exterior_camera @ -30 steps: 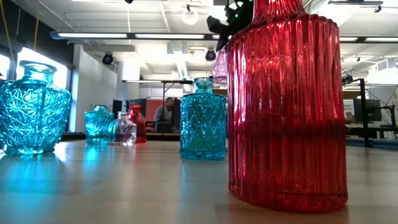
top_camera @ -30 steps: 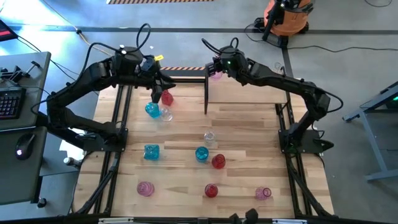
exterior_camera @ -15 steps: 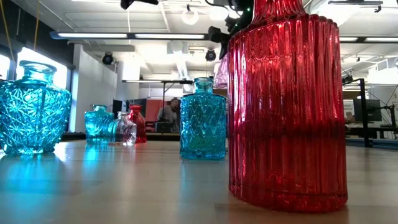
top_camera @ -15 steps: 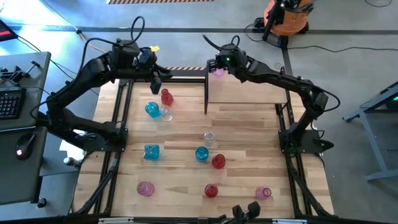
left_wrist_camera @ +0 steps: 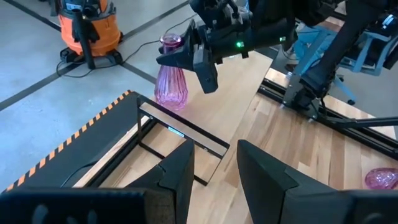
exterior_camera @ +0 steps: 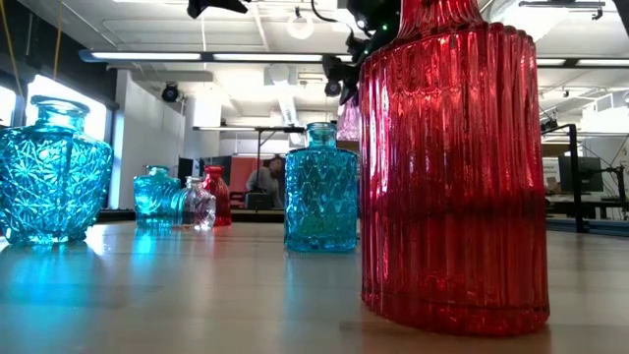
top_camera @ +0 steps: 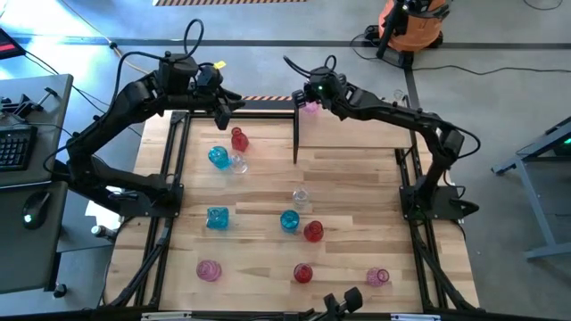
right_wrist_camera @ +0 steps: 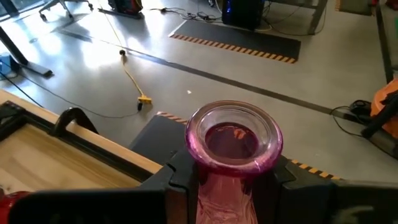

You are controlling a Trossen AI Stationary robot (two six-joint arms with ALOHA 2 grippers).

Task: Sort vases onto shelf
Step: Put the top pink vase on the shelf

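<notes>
Vase [left_wrist_camera: 170, 78] in your right gripper [right_wrist_camera: 231, 180]: pink translucent glass, bulbous body, narrow neck, flared round rim, jaws pinching its neck, held above the far edge of the shelf [top_camera: 352, 134]. Your left gripper [left_wrist_camera: 211, 168] hangs near the table's far left corner, jaws spread, nothing between them.

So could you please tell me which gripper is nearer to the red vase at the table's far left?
The left. The left gripper hovers just beyond the red vase, empty, while the right gripper is farther off across the shelf, holding a pink vase.
</notes>
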